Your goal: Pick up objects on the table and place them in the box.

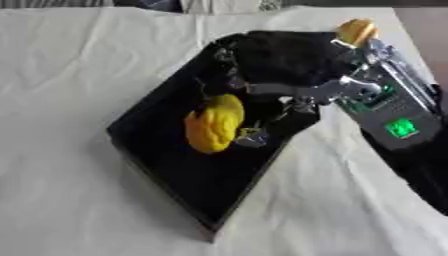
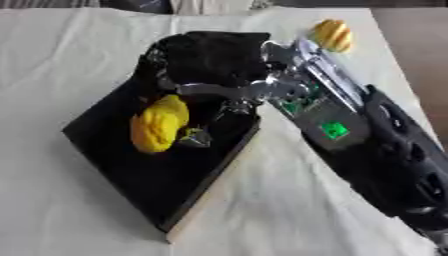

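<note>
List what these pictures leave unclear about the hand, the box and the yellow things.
- Right hand: its black fingers blur into the dark box in both views, so whether it grips the yellow object is unclear.
- Second yellow thing: the arm partly covers it in the left eye view; its kind is blurred.
- Left hand: in neither view.

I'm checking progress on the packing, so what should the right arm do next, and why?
Probably let go and lift out: the right robot hand holds the yellow object inside the black box. Another yellow object remains on the table.
</note>
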Controlling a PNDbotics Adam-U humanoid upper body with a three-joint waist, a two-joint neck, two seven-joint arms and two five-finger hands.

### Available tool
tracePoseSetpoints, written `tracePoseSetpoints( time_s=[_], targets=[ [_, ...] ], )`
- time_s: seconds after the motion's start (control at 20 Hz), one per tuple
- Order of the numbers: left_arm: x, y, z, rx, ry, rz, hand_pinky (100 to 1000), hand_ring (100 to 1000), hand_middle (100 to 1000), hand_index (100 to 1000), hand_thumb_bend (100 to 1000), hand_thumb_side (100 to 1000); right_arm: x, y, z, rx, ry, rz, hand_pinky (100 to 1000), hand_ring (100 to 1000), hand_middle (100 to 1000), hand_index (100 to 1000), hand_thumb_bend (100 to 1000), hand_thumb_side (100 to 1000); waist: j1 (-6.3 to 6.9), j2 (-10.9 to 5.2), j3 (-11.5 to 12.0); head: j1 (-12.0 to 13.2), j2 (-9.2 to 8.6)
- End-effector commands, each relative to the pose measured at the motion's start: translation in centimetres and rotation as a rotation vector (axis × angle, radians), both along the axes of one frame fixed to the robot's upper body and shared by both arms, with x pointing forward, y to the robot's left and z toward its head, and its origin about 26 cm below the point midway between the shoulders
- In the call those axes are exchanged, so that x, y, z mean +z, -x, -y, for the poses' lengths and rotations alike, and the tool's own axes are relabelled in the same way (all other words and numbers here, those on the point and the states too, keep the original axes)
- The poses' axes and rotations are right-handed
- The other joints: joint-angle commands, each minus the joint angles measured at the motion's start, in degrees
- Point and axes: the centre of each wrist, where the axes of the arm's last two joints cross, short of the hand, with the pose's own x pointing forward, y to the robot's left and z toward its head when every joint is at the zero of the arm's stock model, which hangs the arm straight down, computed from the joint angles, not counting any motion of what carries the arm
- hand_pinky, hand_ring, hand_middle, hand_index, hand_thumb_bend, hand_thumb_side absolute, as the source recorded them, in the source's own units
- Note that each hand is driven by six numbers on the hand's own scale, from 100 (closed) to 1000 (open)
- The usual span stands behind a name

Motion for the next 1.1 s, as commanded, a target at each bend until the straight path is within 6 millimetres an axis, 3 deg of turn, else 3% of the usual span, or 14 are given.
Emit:
tracePoseSetpoints(
  time_s=[0.05,0.15,0.2,0.25,0.35,0.55,0.75,0.8,1.1],
  targets=[
    [0.6,0.3,0.0,-0.003,-0.022,0.017,826,762,754,879,413,495,-0.1,-0.6,0.0,-0.021,-0.008,0.026,818,754,535,678,205,100,0.26,-1.03,0.2,0.1,-0.02],
    [0.6,0.3,0.0,-0.005,-0.022,0.016,826,763,754,880,413,495,-0.4,-0.8,-0.1,-0.016,0.004,0.024,822,835,680,792,318,100,0.22,-0.99,0.2,0.1,-0.04],
    [0.6,0.3,0.0,-0.006,-0.023,0.015,826,763,754,880,413,495,-0.5,-0.8,-0.2,-0.008,0.019,0.026,846,912,819,885,436,226,0.21,-0.99,0.2,0.2,-0.05],
    [0.6,0.3,0.0,-0.007,-0.023,0.015,826,763,754,880,413,495,-0.5,-0.7,-0.2,0.006,0.040,0.039,873,966,870,916,499,320,0.21,-0.99,0.2,0.2,-0.06],
    [0.6,0.3,0.0,-0.008,-0.023,0.014,827,763,754,880,414,495,-0.3,-0.6,-0.1,0.026,0.073,0.066,912,1000,942,957,469,413,0.21,-0.99,0.2,0.3,-0.06],
    [0.6,0.3,0.0,-0.011,-0.025,0.012,827,764,754,880,414,497,0.0,-0.6,0.3,0.019,0.080,0.100,918,1000,946,961,359,482,0.17,-1.05,0.0,0.5,-0.20],
    [0.6,0.3,0.1,-0.015,-0.026,0.012,827,764,754,880,415,496,0.5,-0.6,0.8,0.008,0.038,0.116,919,1000,949,962,314,492,0.21,-1.16,-0.1,0.6,-0.18],
    [0.6,0.3,0.1,-0.016,-0.027,0.011,828,765,754,880,415,496,0.8,-0.5,0.9,0.011,0.030,0.121,918,1000,949,963,340,477,0.22,-1.20,-0.1,0.6,-0.14],
    [0.7,0.3,0.1,-0.018,-0.026,0.012,828,765,755,880,418,495,3.3,-0.6,2.0,0.032,-0.038,0.071,929,1000,940,969,278,472,0.19,-1.59,0.0,0.6,0.51]
  ],
)
